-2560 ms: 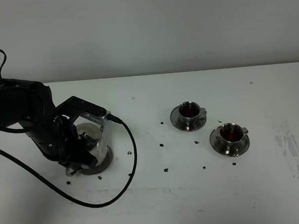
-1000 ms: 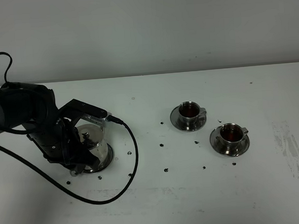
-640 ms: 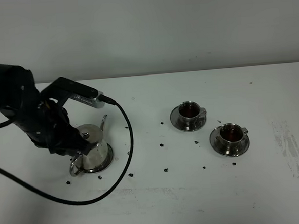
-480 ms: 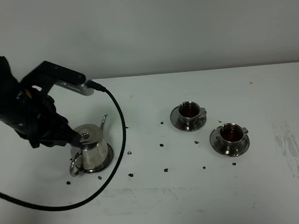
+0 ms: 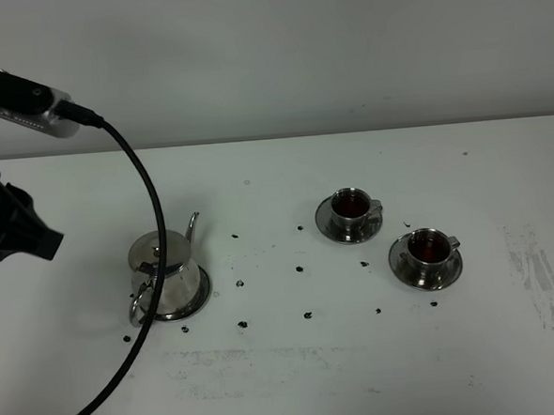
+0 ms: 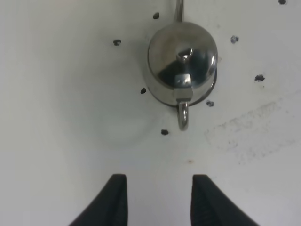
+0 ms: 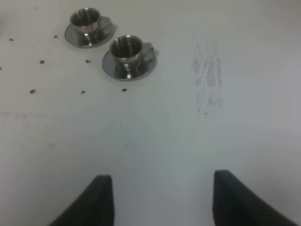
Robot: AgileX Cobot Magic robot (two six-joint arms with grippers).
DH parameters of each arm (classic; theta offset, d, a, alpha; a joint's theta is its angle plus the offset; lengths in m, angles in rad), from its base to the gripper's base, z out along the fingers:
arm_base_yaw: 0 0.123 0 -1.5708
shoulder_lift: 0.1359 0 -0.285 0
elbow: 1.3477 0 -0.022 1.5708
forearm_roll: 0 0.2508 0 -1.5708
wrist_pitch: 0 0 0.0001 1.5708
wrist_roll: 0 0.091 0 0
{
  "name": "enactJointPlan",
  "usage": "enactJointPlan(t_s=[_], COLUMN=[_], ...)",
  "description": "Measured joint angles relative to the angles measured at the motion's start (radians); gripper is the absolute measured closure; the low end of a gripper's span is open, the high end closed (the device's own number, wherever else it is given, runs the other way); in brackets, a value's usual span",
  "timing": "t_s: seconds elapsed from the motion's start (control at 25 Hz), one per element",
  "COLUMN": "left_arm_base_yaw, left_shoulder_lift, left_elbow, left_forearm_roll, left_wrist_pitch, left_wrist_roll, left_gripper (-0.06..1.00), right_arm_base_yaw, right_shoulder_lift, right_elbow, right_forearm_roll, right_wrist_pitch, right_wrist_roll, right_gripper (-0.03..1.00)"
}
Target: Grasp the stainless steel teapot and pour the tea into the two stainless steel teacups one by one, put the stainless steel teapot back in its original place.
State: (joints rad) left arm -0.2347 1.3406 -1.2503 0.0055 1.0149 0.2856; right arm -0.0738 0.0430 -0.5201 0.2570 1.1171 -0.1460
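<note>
We find the stainless steel teapot (image 5: pixel 168 271) upright at approx. 8 o'clock of the ext. high view, seated on its round steel coaster dish (image 5: pixel 200 304), lid on. Spout points toward 12 o'clock, loop handle toward 7 o'clock. Nothing is touching it.

The two stainless steel teacups sit at approx. 3 o'clock of the pot, well apart from it, each on own saucer. Far cup (image 5: pixel 352 204) and near cup (image 5: pixel 429 247) both hold dark liquid; handles face 3 o'clock. Near cup lies at 4 o'clock of far cup, saucers just beside each other.

Small dark spots (image 5: pixel 300 268) are scattered on the white surface (image 5: pixel 297 376) betw. pot and cups; a grey scuff patch (image 5: pixel 537 276) shows at 3 o'clock of the near cup.

Left tool (image 6: pixel 157 205): jaws parted, nothing betw. them, raised clear of the pot per wrist view. Its black cable (image 5: pixel 158 262) loops across in front of the pot.

Right tool (image 7: pixel 162 202): jaws wide apart, holding nothing, above bare surface, cups ahead of it.
</note>
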Motion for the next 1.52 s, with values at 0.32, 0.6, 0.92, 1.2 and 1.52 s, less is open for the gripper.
enactJointPlan(t_s=[0.32, 0.6, 0.92, 1.2, 1.52], left_arm_base_yaw=[0.002, 0.094, 0.164, 0.222, 0.228], left_shoulder_lift=[-0.088, -0.173, -0.392, -0.675, -0.883], left_elbow=[0.000, 0.000, 0.193, 0.442, 0.649], left_forearm_roll=[-0.012, -0.088, -0.103, -0.139, -0.142], left_wrist_pitch=[0.143, 0.178, 0.178, 0.178, 0.164], left_wrist_roll=[-0.023, -0.143, -0.197, -0.198, -0.198], left_gripper=[0.63, 0.63, 0.63, 0.63, 0.63], right_arm_base_yaw=[0.000, 0.000, 0.000, 0.000, 0.000], right_shoulder_lift=[0.000, 0.000, 0.000, 0.000, 0.000], right_elbow=[0.000, 0.000, 0.000, 0.000, 0.000], right_forearm_roll=[0.000, -0.042, -0.067, -0.060, -0.058], right_wrist_pitch=[0.000, 0.000, 0.000, 0.000, 0.000], right_wrist_roll=[0.000, 0.042, 0.067, 0.068, 0.068], right_gripper=[0.50, 0.50, 0.50, 0.50, 0.50])
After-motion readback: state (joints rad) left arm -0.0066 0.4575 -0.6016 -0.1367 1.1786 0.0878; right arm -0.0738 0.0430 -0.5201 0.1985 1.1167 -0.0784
